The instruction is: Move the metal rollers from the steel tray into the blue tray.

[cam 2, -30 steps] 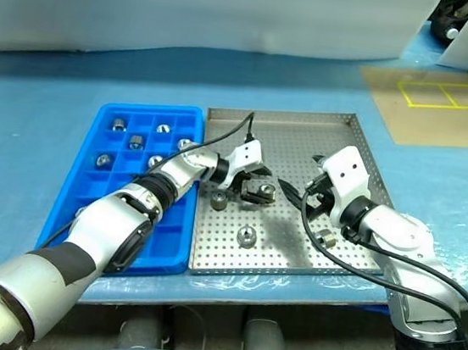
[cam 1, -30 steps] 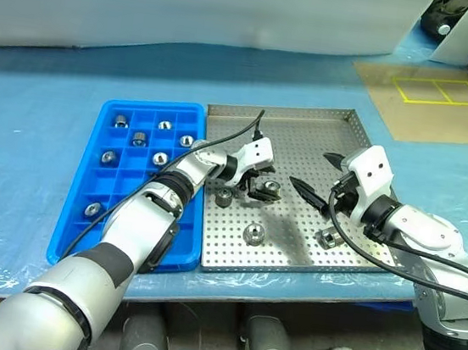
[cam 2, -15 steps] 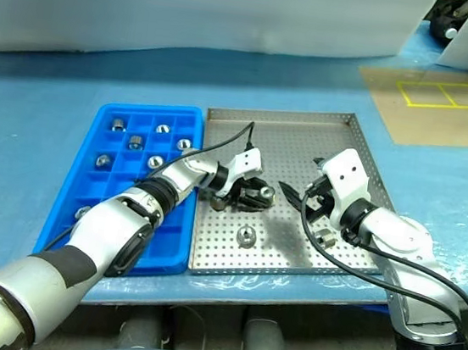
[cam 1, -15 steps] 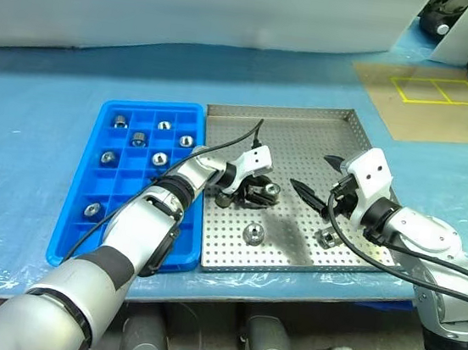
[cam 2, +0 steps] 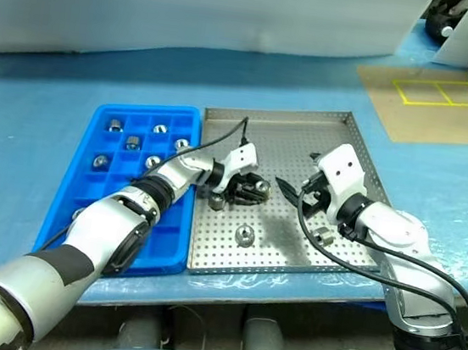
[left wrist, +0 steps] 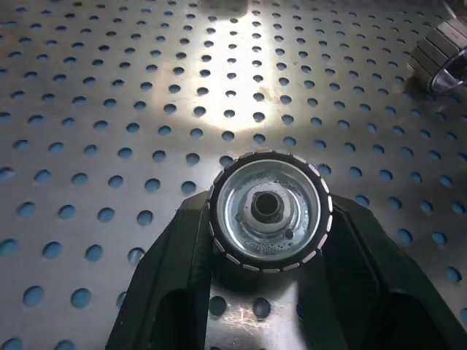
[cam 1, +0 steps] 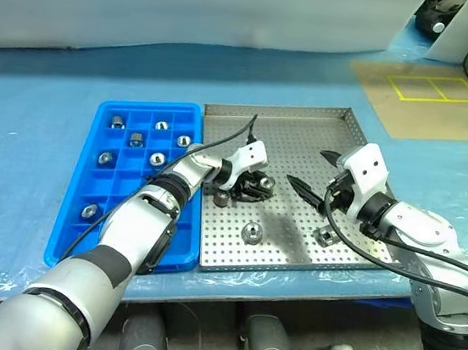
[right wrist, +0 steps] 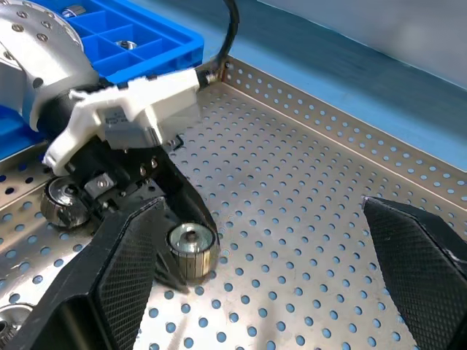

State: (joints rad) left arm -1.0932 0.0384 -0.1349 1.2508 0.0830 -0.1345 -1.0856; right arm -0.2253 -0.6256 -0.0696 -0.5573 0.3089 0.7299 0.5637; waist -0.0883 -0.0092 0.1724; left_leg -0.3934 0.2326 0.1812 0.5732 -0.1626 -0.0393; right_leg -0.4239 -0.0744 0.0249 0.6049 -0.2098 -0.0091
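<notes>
Two arms: silver-grey shells, black joint bands; white wrist housings; black cables; black tapered fingers (right wrist: 124, 270).

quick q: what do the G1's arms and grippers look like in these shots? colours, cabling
Both arms have silver-grey shells with black joint bands. Each wrist ends in a white housing carrying two black, tapered fingers: left gripper, right gripper. A thin black cable loops from each white housing back along the forearm. No markings are legible.
</notes>
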